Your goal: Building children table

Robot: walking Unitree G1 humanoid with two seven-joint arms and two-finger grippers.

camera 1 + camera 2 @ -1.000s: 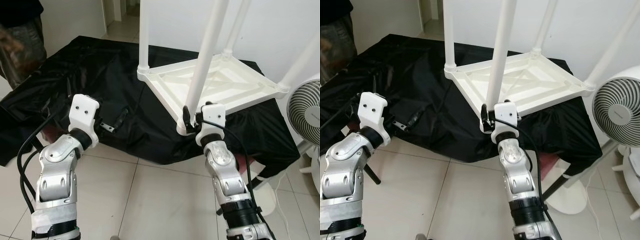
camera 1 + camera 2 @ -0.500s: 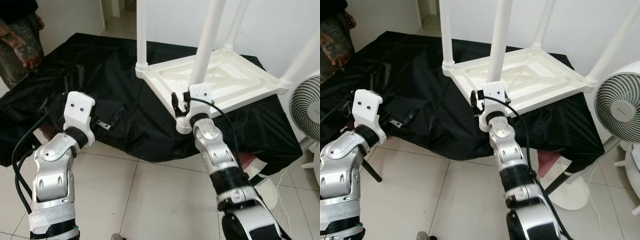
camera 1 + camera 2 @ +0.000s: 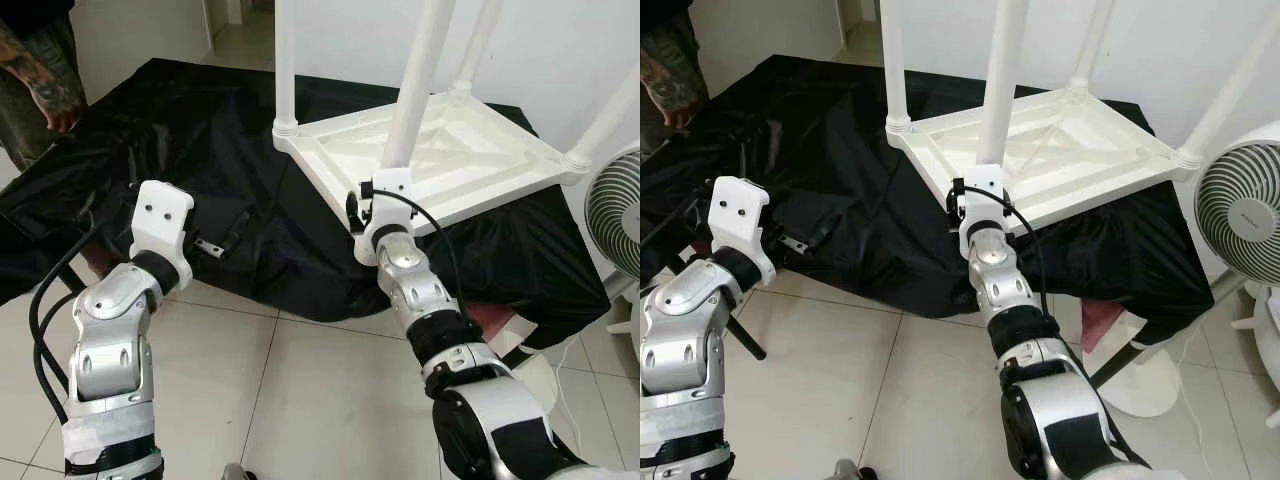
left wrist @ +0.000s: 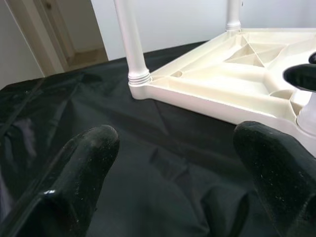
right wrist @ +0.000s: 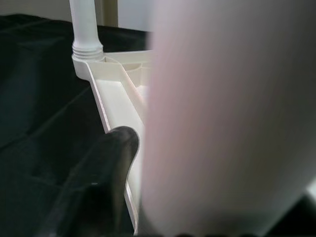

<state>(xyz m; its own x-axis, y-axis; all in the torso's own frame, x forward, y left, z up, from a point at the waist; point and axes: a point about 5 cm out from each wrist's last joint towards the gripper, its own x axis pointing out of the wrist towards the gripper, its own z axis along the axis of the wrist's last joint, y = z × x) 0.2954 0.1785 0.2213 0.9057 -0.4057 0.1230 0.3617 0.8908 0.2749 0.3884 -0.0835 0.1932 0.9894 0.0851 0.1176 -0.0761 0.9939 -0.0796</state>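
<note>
The white plastic children's table (image 3: 470, 160) lies upside down on a black cloth (image 3: 200, 130), its legs pointing up. My right gripper (image 3: 368, 205) is at the base of the near leg (image 3: 412, 90), by the table's front corner. In the right wrist view that leg (image 5: 222, 118) sits between the fingers, with one black finger (image 5: 106, 163) beside it. My left gripper (image 4: 180, 143) hovers open over the black cloth, left of the table, with nothing between its fingers (image 4: 86, 158). Another leg (image 4: 131, 44) stands screwed into the far corner.
A white standing fan (image 3: 1240, 215) is close on the right, its base on the tiled floor (image 3: 300, 390). A person (image 3: 35, 70) stands at the far left by the cloth. A small metal piece (image 3: 210, 248) is part of my left gripper.
My right gripper has moved inward from the table's front corner onto the base of the near leg, and its forearm has turned. The left arm has barely moved.
</note>
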